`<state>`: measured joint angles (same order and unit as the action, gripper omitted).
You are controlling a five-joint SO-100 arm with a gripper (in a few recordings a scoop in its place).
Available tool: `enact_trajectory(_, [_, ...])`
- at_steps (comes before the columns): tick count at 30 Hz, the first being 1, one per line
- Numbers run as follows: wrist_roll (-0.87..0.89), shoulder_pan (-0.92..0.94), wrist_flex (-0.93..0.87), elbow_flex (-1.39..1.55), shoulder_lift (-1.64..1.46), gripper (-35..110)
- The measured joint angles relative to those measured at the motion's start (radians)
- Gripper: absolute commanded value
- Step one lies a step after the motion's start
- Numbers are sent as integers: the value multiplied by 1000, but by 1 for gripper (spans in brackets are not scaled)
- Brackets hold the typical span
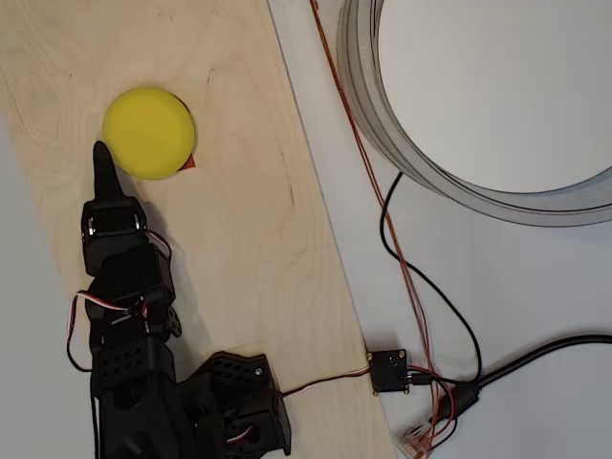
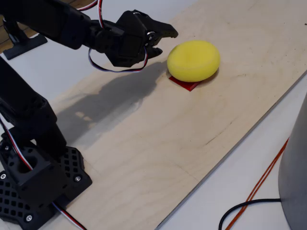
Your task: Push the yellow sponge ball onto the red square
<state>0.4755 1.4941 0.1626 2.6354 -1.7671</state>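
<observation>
Squarely atop the red square (image 2: 184, 84) sat the matte, rounded yellow sponge ball (image 2: 194, 60), covering most of the flat patch, black plastic gripper (image 2: 165, 40) just beside it, narrowly parted, above pale grained plywood board (image 2: 158, 143).

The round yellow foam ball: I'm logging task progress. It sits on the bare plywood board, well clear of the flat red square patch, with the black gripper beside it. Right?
Not quite. The round yellow foam ball is not clear of the flat red square patch: it rests on it, covering most of it, so only an edge shows in the fixed view. The black gripper is beside it, above the plywood board.
</observation>
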Motion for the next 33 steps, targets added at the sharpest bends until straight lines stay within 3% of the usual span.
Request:
enact_trajectory(19, [-402, 94, 0, -163, -101, 19])
enact_trajectory(33, [-385, 143, -44, -451, 225, 19])
